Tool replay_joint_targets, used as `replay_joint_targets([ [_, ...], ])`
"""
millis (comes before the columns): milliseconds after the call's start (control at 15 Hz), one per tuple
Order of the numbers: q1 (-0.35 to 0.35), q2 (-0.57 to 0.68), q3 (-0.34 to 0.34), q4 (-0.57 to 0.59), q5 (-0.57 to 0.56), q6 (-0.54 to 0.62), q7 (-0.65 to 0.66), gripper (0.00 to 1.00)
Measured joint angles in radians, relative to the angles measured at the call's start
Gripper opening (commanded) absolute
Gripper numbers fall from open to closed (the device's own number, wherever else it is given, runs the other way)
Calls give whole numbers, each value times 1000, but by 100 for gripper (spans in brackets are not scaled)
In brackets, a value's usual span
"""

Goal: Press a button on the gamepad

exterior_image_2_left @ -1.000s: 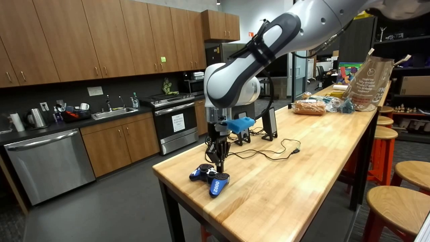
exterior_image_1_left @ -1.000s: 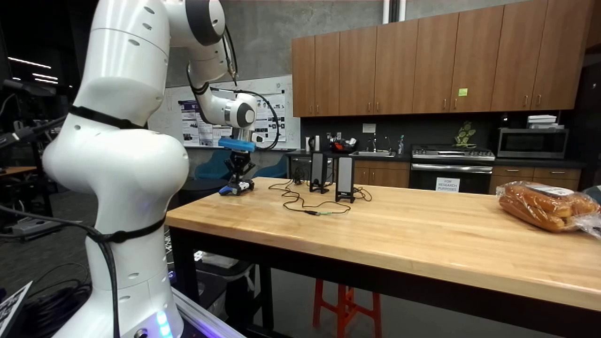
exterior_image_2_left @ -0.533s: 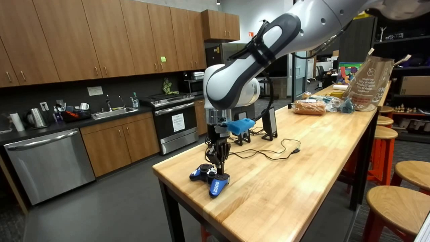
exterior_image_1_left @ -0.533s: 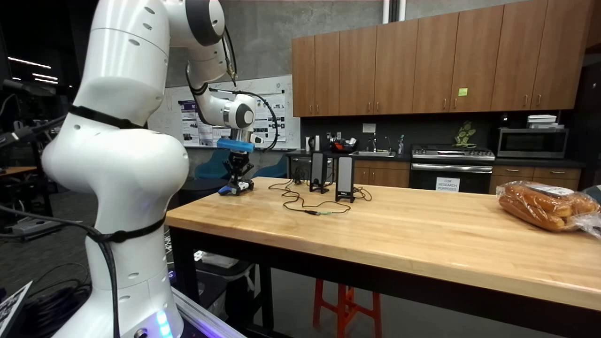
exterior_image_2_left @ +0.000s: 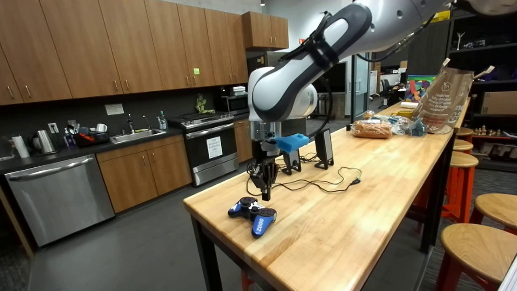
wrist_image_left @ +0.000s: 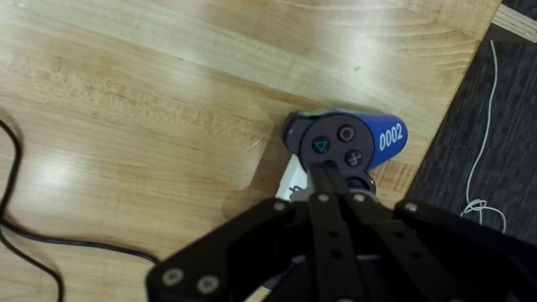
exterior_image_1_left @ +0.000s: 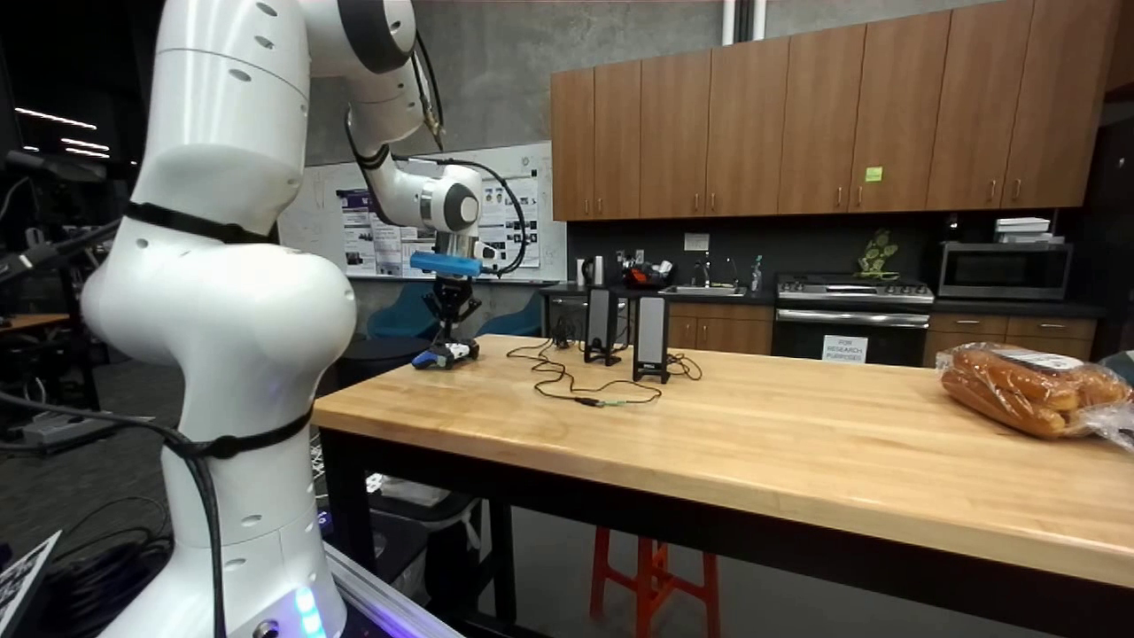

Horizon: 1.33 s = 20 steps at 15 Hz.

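The gamepad, black with blue handles and a white part, lies near the table corner in both exterior views (exterior_image_1_left: 446, 354) (exterior_image_2_left: 254, 211). In the wrist view the gamepad (wrist_image_left: 369, 134) shows its triangle, circle and cross buttons and the number 0002. My gripper (exterior_image_2_left: 266, 198) is shut with nothing between its fingertips and points down just above the gamepad, apart from it. In the wrist view the fingertips (wrist_image_left: 327, 164) cover the spot of the fourth face button, below the triangle and beside the cross. The gamepad's other half is mostly hidden behind the gripper there.
Two speakers (exterior_image_1_left: 651, 338) (exterior_image_2_left: 324, 148) stand on the wooden table (exterior_image_2_left: 323, 226), with black cables (exterior_image_2_left: 319, 186) lying loose beside the gamepad. Bagged bread (exterior_image_2_left: 371, 129) and a paper bag (exterior_image_2_left: 444, 99) stand further along. The table edge is close to the gamepad.
My gripper first went down slightly until its tips met the gamepad's button side, then rose a little, leaving a gap now. The gamepad has stayed in place. The fingers have stayed shut.
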Motion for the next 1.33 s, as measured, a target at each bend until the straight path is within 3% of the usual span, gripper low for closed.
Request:
replay_joint_targets([
  [733, -43, -310, -59, -248, 39, -38, -37, 96],
  [867, -44, -376, -81, -308, 39, -49, -38, 100],
  [1333, -46, -608, -145, -493, 36, -112, -42, 100],
])
